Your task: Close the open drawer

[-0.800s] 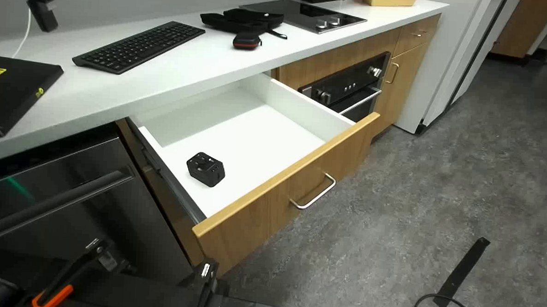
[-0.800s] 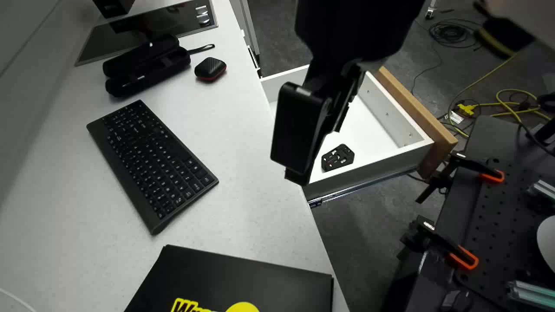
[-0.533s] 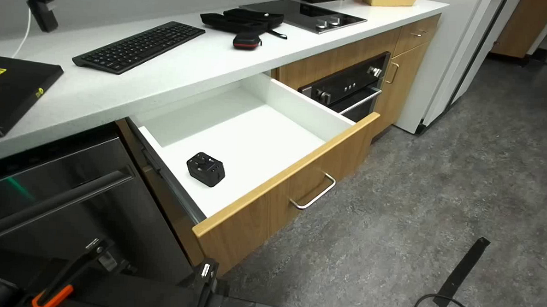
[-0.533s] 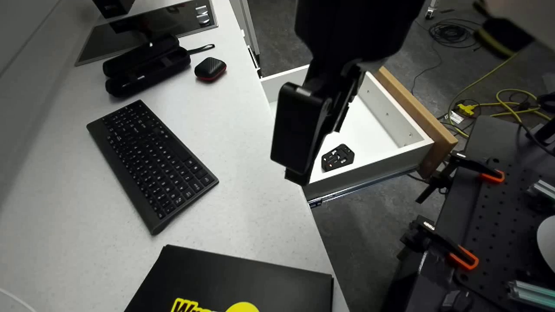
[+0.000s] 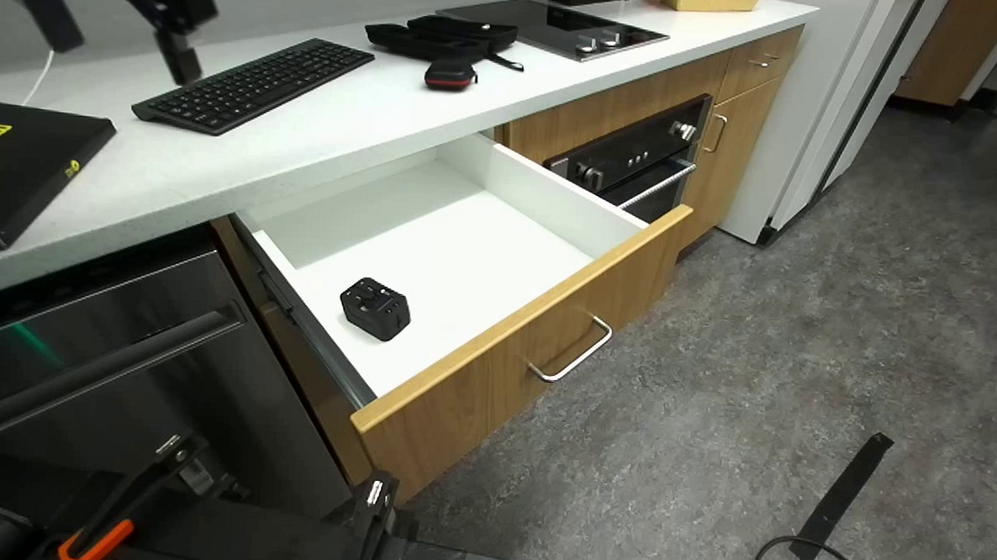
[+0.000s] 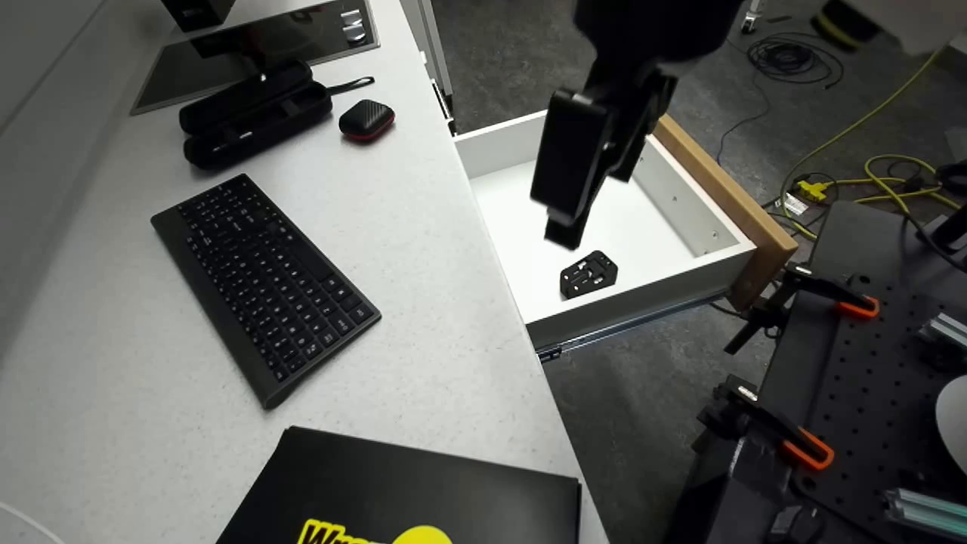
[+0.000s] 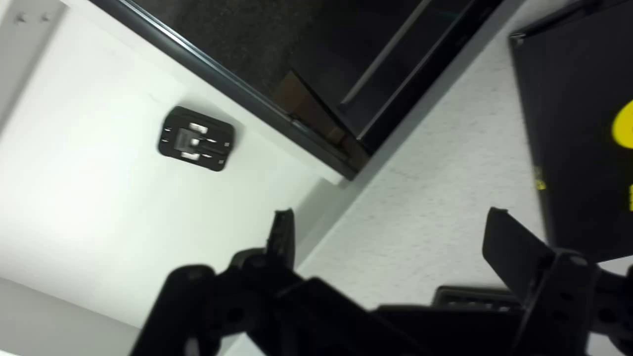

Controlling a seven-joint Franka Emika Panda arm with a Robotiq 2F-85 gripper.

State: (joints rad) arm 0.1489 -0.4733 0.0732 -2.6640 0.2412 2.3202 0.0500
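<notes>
The drawer stands pulled out, with its tan wood front (image 5: pixel 494 381) and silver bar handle (image 5: pixel 575 355) facing the floor side. Its white interior shows in both exterior views (image 6: pixel 642 234) and in the wrist view (image 7: pixel 113 212). A black plug adapter (image 5: pixel 375 308) lies inside near one side wall; it also shows in the wrist view (image 7: pixel 196 139). My gripper (image 7: pixel 390 212) is open and empty, its fingers wide apart. In an exterior view the gripper (image 5: pixel 126 55) hangs high at the top left, above the counter. It does not touch the drawer.
The white counter (image 6: pixel 438 340) holds a keyboard (image 5: pixel 255 84), a black box with yellow print (image 6: pixel 408 483), black cases (image 6: pixel 257 113) and a cooktop (image 5: pixel 552 26). A steel appliance (image 5: pixel 109 330) and an oven (image 5: pixel 630 168) flank the drawer. Orange-tipped clamps (image 6: pixel 808 449) sit on the robot's base table.
The gripper has moved right in an exterior view, where both fingers now show, and up and right in the other view. The drawer and adapter have not moved.
</notes>
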